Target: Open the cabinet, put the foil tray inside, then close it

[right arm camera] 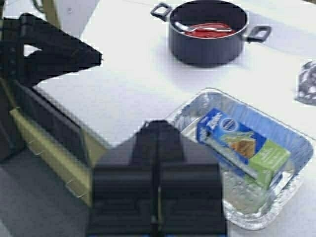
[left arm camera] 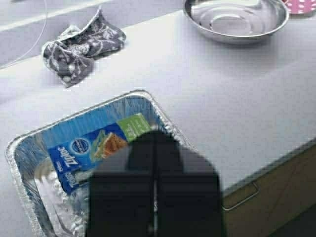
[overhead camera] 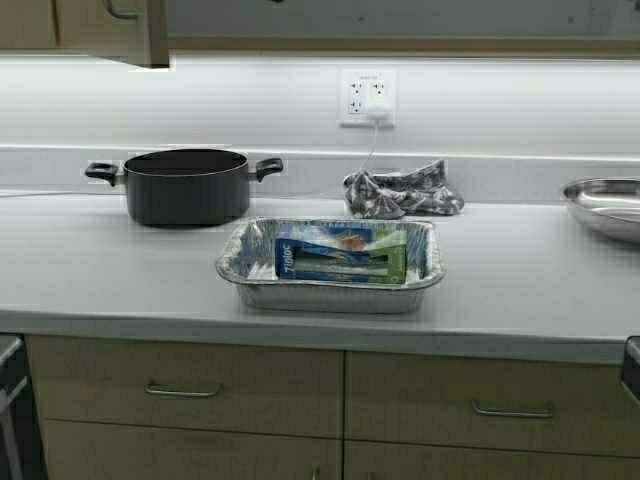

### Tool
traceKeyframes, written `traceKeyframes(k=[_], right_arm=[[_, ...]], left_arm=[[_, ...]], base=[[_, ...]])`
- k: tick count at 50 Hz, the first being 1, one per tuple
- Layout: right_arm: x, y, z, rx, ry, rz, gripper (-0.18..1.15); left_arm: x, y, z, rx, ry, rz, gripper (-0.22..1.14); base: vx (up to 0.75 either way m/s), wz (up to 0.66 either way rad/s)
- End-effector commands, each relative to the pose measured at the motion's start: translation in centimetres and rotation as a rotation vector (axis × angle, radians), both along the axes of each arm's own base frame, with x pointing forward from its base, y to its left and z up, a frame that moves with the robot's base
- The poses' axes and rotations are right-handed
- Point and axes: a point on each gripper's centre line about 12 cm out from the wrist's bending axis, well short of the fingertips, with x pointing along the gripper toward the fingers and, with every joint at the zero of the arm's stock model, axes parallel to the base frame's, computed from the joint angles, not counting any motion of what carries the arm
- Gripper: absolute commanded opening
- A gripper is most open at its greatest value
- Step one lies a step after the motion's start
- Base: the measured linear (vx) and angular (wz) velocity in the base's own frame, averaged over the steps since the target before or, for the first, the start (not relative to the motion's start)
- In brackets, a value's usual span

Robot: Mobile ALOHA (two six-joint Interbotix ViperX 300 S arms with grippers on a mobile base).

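The foil tray [overhead camera: 330, 290] sits on the grey counter near its front edge, with a blue and green Ziploc box [overhead camera: 340, 252] lying inside. Only the cabinet's lower part shows at the top of the high view: a tan door with a curved handle [overhead camera: 120, 12] at upper left and a grey area to its right; I cannot tell whether it is open. Neither arm shows in the high view. My left gripper [left arm camera: 154, 134] is shut and empty, above the tray's [left arm camera: 29, 148] near corner. My right gripper [right arm camera: 158, 124] is shut and empty, raised out of the high view.
A black pot [overhead camera: 186, 190] stands behind the tray to the left, holding red food and a spoon [right arm camera: 207, 28]. A grey patterned cloth [overhead camera: 400, 192] lies at the back wall. A steel bowl [overhead camera: 605, 205] sits far right. Base drawers [overhead camera: 180, 390] run below the counter.
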Motion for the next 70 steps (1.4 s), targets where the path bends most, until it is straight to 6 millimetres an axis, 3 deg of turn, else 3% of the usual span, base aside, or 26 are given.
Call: traceKeyframes(k=[1,6,15,22,28,34,41,46,53,56,58,64,70], right_arm=[[2.4,-0.2,0.4,-0.009,-0.068,-0.089,0.06],[4.2,-1.8,0.0,-0.014,-0.072,-0.189,0.06],[6.1,-6.3,-0.7,-0.031,-0.051,-0.382,0.06],[6.5,-9.6,-1.6,-0.049,-0.008,-0.499,0.06],[6.3,-10.6,-1.6,-0.044,0.000,-0.533,0.06],[6.2,-10.0,-1.3,-0.034,0.027,-0.501,0.06],[5.5,-6.8,-1.4,-0.016,0.090,-0.357,0.13],[4.3,-3.8,-2.1,-0.033,0.130,-0.221,0.39],[2.9,-1.3,-3.3,-0.002,0.186,-0.123,0.90],[2.3,-0.5,-4.5,0.072,0.266,-0.121,1.02],[1.8,0.1,-5.8,0.126,0.332,-0.128,1.03],[-0.2,1.3,-10.1,0.166,0.352,-0.152,1.02],[-1.6,1.5,-12.9,0.249,0.338,-0.231,1.02]], left_arm=[[3.2,-1.7,2.0,-0.035,-0.082,0.032,0.03],[6.0,-2.0,2.2,-0.042,-0.090,0.075,0.03],[10.6,0.2,2.1,-0.039,-0.093,0.186,0.03],[11.5,2.7,1.5,-0.034,-0.079,0.251,0.03],[11.1,5.1,0.9,-0.026,-0.060,0.300,0.03],[9.5,6.1,1.0,-0.027,-0.065,0.306,0.04],[6.9,4.6,0.6,-0.013,-0.066,0.232,0.10],[4.8,3.5,-0.2,0.000,-0.065,0.174,0.32],[2.3,3.0,-2.5,-0.010,-0.030,0.138,0.82],[1.6,3.3,-3.8,-0.019,0.001,0.145,1.00],[1.2,3.6,-5.0,-0.021,0.030,0.152,1.06],[0.1,4.3,-8.0,-0.042,0.081,0.174,1.02],[-0.5,4.6,-10.9,-0.083,0.118,0.178,1.03]], base=[[-0.02,0.01],[-0.01,0.02],[-0.01,0.01],[0.00,0.00],[0.00,0.00],[0.00,0.00],[0.00,0.00],[0.00,0.00],[0.00,0.00],[0.00,0.00],[0.00,0.00],[0.00,0.00],[0.00,0.00]])
